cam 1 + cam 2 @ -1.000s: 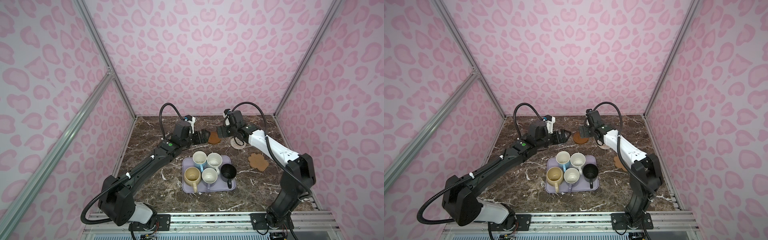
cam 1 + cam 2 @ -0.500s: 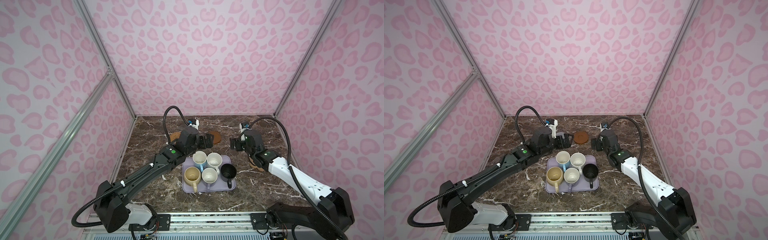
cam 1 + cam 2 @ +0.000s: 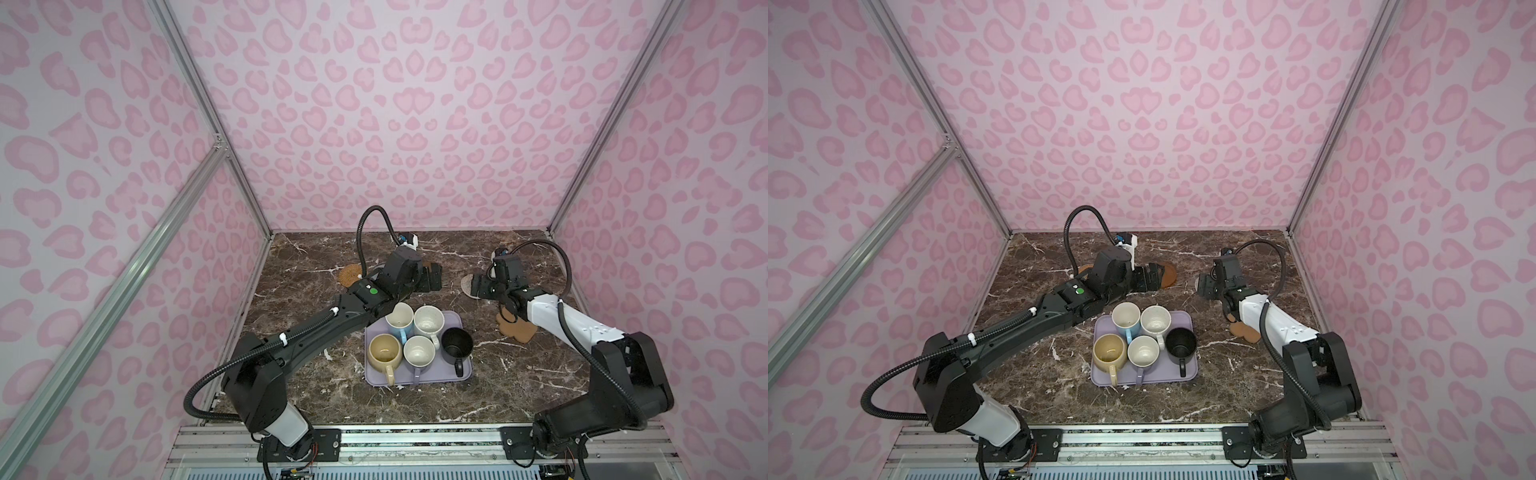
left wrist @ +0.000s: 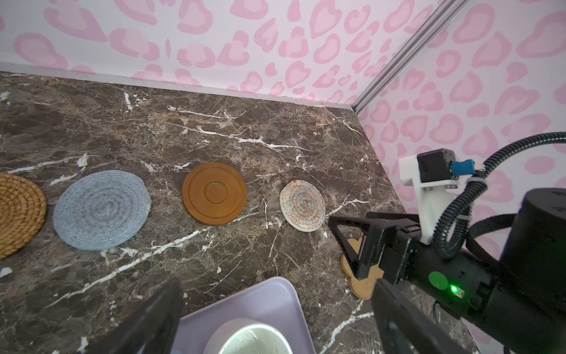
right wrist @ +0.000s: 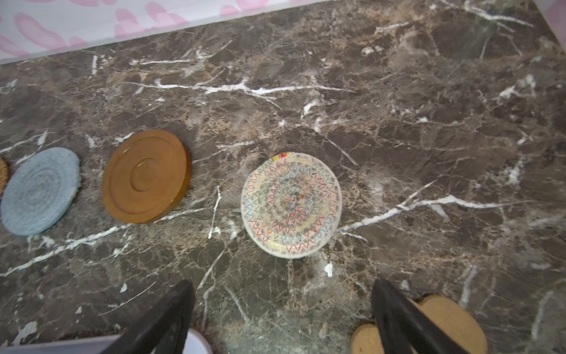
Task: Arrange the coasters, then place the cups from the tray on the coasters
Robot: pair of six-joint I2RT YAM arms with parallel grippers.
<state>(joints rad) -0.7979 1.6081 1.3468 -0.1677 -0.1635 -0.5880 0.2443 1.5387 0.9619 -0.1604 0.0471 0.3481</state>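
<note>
Pink heart-patterned walls enclose a dark brown marble tabletop veined with white. Along its far side, four round coasters are laid in a row with gaps between them. From the left, these are the orange rattan disc, the grey-blue crocheted disc, the brown disc and the beige woven disc.

The left gripper is held above the table between that row and the tray, its jaws spread wide with nothing between them. Nearer the front, at the centre, the lavender tray is seen with all five cups upright on it. The light blue cup and speckled white cup are placed at the back. The pale yellow cup, lavender cup and black cup are placed in front.

Right of the tray, the paw-shaped cork piece lies out of line, closer to the front than the four discs. The right gripper is held above the table beside it, jaws parted wide and empty. In the right wrist view, one finger crosses the cork's edge.

The step in hand is judged to be the right gripper's reach for the beige woven disc. Since the disc is thin and lies flat on hard stone, the fingers should be lowered until the tabletop is almost touched. They should then be closed on the disc. The piece should be set down right of the brown disc, in line, with a like gap kept. It should also be kept clear of the side wall, so that room for a cup is left.
</note>
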